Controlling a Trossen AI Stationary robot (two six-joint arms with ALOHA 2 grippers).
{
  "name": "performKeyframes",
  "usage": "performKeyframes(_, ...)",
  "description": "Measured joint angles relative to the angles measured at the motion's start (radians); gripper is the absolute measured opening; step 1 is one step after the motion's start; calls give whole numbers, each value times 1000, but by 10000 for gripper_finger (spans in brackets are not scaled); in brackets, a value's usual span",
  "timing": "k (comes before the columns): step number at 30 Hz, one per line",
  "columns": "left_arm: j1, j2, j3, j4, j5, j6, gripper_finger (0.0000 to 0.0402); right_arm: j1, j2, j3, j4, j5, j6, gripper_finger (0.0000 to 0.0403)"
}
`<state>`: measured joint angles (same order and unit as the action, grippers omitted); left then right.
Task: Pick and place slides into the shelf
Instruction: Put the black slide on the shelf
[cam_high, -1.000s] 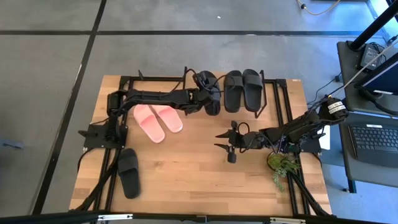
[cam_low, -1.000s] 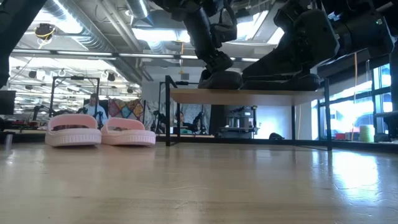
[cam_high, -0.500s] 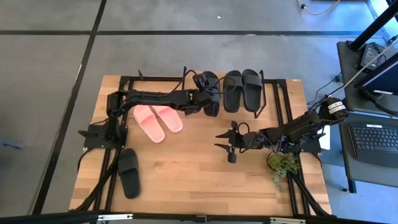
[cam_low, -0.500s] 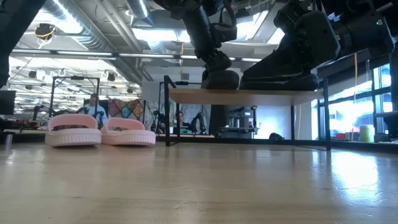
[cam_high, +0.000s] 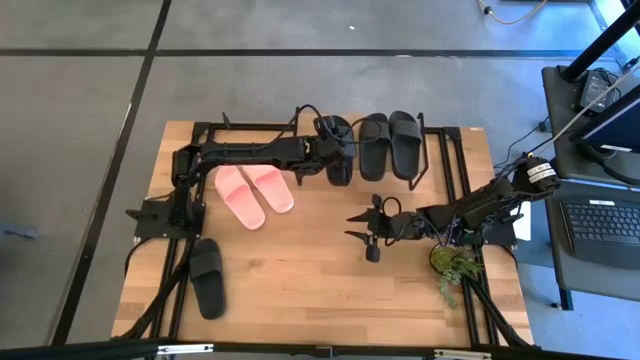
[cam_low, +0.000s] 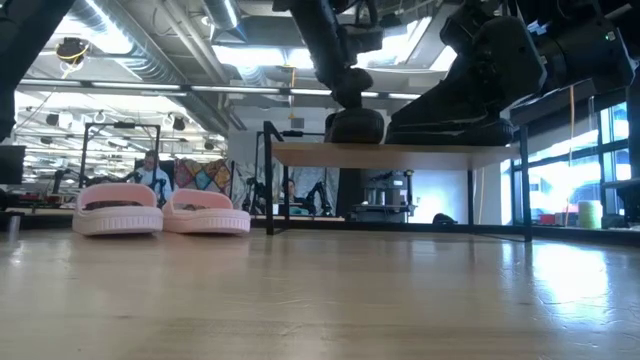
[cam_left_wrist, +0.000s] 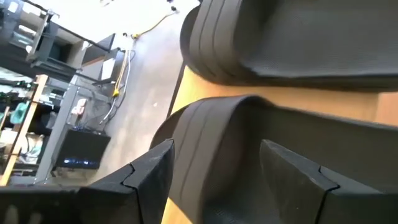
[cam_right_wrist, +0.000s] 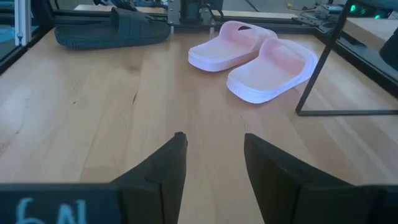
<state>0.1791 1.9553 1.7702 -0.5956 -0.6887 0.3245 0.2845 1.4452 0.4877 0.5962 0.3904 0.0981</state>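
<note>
Ahead on the wooden surface: 2 pink slides (side by side), 1 black slide beyond; fingers apart, empty.

Your left gripper reaches far out with fingers spread wide, while your right gripper hovers part-open, empty.

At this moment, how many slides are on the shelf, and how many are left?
Two black slides lie on the shelf. The left gripper, fingers open around a third black slide, is placing it there. The pink pair and one black slide remain on the table.
</note>
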Motion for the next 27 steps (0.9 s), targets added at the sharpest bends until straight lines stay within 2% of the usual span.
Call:
performKeyframes(6, 11, 0, 0, -54, -4, -1, 228, 0, 0, 0, -29, 0, 14, 162)
performKeyframes(14, 8, -66, 2, -240, 1, -51, 228, 0, 0, 0, -64, 0, 37, 162)
performKeyframes(20, 32, -90, 1, -405, 124, -129, 228, 0, 0, 0, -78, -39, 58, 162)
performKeyframes(27, 74, -76, -1, -387, 200, -139, 228, 0, 0, 0, -78, -49, 59, 162)
